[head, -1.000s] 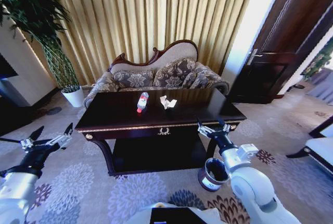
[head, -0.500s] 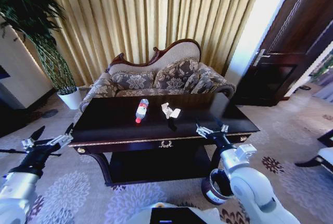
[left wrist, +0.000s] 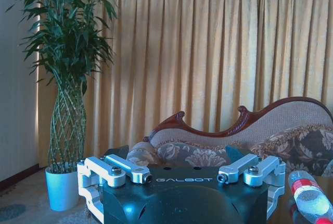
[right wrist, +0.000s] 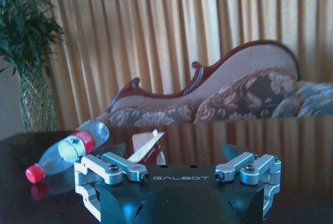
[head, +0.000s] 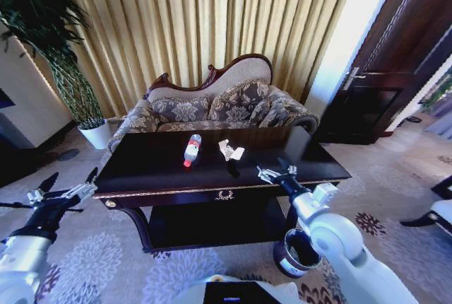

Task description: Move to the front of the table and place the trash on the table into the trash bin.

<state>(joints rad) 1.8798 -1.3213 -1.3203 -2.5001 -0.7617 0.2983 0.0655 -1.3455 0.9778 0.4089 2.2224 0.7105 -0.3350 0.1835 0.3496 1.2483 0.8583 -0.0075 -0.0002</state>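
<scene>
The dark-brown table [head: 148,166] stands in front of me. On it lie a clear bottle [head: 191,150] with a red cap and a crumpled white paper scrap [head: 229,150]. My right gripper [head: 277,172] is open and empty above the table's front edge, just right of the paper. Its wrist view looks across the tabletop [right wrist: 291,146] at the bottle [right wrist: 67,151] and paper [right wrist: 145,146] beyond the open gripper [right wrist: 174,151]. The trash bin [head: 296,253] sits on the carpet by the table's right front leg. My left gripper [head: 70,180] hangs open left of the table; its wrist view catches the bottle [left wrist: 309,198].
A patterned sofa [head: 219,102] stands behind the table before gold curtains. A tall plant in a white pot [head: 97,133] is at the back left, and a dark door [head: 367,99] at the right. Open carpet lies on both sides of the table.
The camera drew closer to the table at first, then held steady. My right gripper has shifted a little left and down over the table's front edge. The left arm has barely moved.
</scene>
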